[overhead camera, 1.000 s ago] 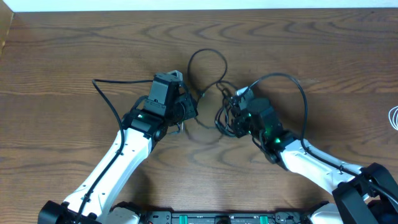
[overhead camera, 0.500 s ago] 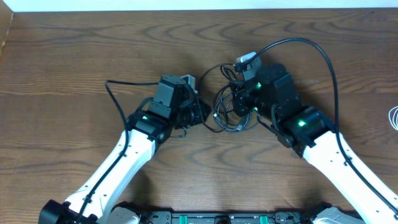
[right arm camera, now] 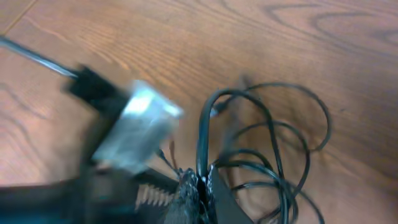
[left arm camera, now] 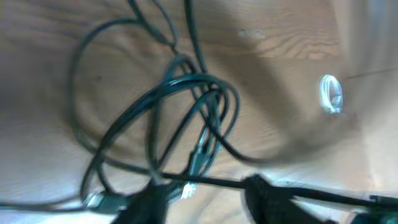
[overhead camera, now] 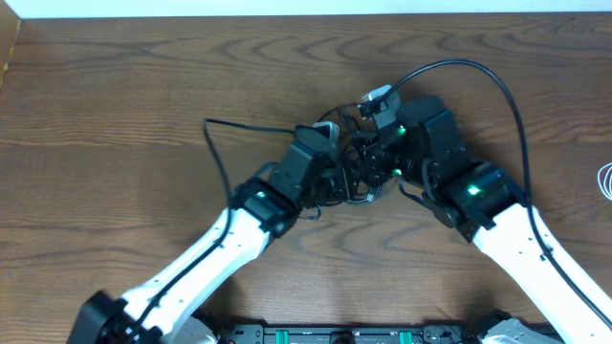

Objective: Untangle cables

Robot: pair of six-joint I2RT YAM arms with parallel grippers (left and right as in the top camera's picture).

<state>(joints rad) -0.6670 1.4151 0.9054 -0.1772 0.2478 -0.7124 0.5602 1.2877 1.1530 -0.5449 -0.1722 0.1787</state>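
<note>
The black cables [overhead camera: 356, 174] lie bunched in a tangle at the table's middle, between my two grippers. In the left wrist view the tangle [left arm camera: 180, 118] shows as several overlapping loops with small plug ends. My left gripper [overhead camera: 337, 183] is right at the tangle's left side. Its fingers [left arm camera: 208, 198] are apart, and a thin black cable runs across between them. My right gripper [overhead camera: 371, 164] is at the tangle's right side. Its fingers [right arm camera: 200, 190] are shut on a black cable loop [right arm camera: 249, 130]. The white cable [overhead camera: 605, 180] lies at the far right edge, also showing in the left wrist view [left arm camera: 330, 93].
The thicker black arm wires arch over the table: one from the left wrist [overhead camera: 225, 129] and one over the right arm [overhead camera: 497, 81]. The left gripper's blurred body [right arm camera: 134, 130] fills the right wrist view's left side. A pale strip [overhead camera: 287, 8] borders the table's far edge.
My left arm has swung right, up against the tangle. The wide far loop has been drawn into a tight bunch. My right gripper has moved up and stayed shut on the cable.
</note>
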